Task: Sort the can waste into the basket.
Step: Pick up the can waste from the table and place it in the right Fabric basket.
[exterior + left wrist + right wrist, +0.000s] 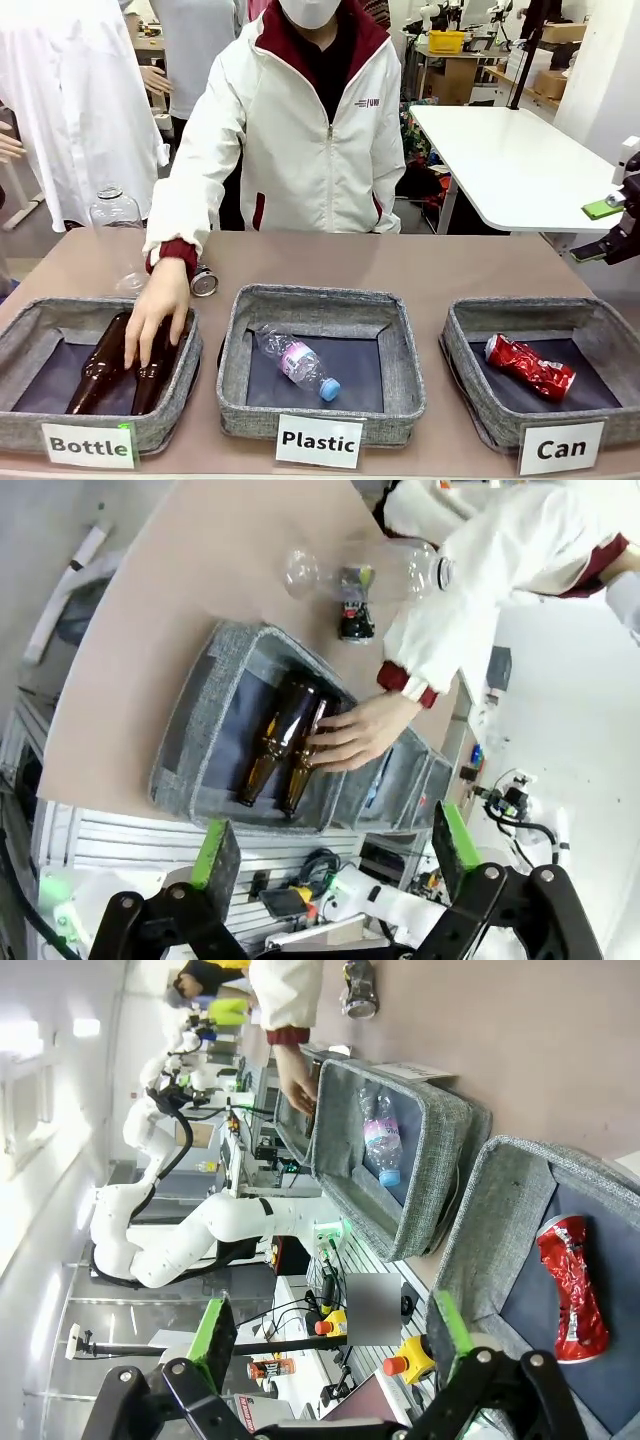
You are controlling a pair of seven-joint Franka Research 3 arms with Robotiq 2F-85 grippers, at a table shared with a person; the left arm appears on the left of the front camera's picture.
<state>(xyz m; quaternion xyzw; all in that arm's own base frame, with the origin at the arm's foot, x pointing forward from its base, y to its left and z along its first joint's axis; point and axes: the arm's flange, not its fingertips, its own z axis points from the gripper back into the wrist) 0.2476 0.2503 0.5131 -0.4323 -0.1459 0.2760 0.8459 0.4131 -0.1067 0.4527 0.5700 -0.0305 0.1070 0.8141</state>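
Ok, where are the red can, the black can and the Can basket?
red can (530, 367): front view, its crushed middle.
black can (203, 282): front view, its silver end.
Can basket (520, 312): front view, its back rim.

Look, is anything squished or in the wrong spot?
Yes. The red can in the Can basket is crushed and crinkled. The black can lies on its side on the table, behind the Bottle basket, not in any basket yet.

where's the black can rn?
Front view: the black can lies on the table on the robot's left, just behind the Bottle basket, by the person's red cuff and the clear plastic bottle.
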